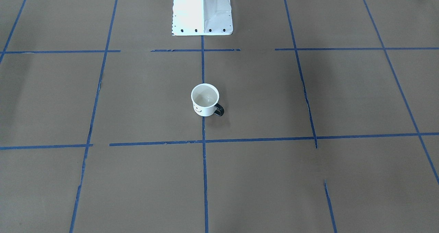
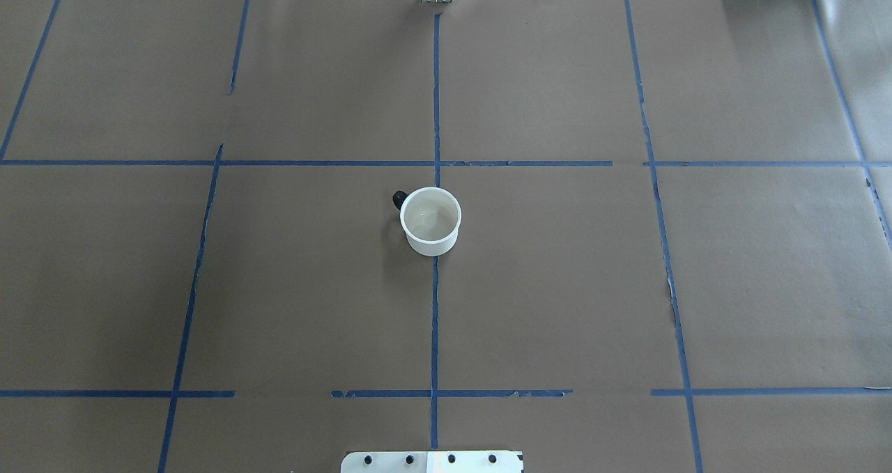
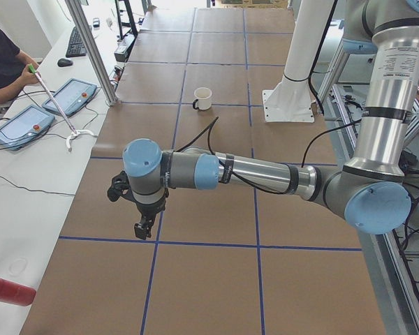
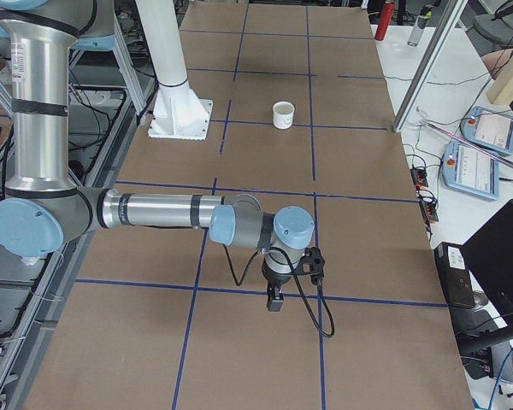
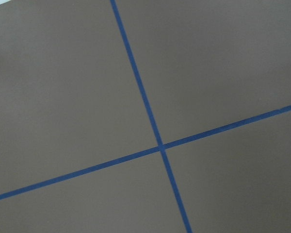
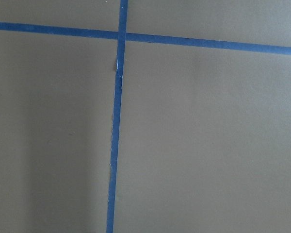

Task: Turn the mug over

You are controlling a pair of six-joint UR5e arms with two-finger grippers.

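The small white mug (image 1: 205, 100) stands upright, mouth up, on the brown table near its middle, on a blue tape line. Its smiley face and black handle (image 1: 219, 109) show in the front view. It also shows in the overhead view (image 2: 431, 220), the left view (image 3: 203, 98) and the right view (image 4: 283, 114). My left gripper (image 3: 141, 229) shows only in the left side view, far from the mug near the table's end; I cannot tell if it is open or shut. My right gripper (image 4: 275, 301) shows only in the right side view, likewise far from the mug; its state is unclear.
The white robot base (image 1: 202, 11) stands at the table's robot side. Blue tape lines (image 2: 435, 320) grid the brown paper. A side bench holds teach pendants (image 3: 70, 96) and a person (image 3: 3, 59) sits there. Both wrist views show only paper and tape.
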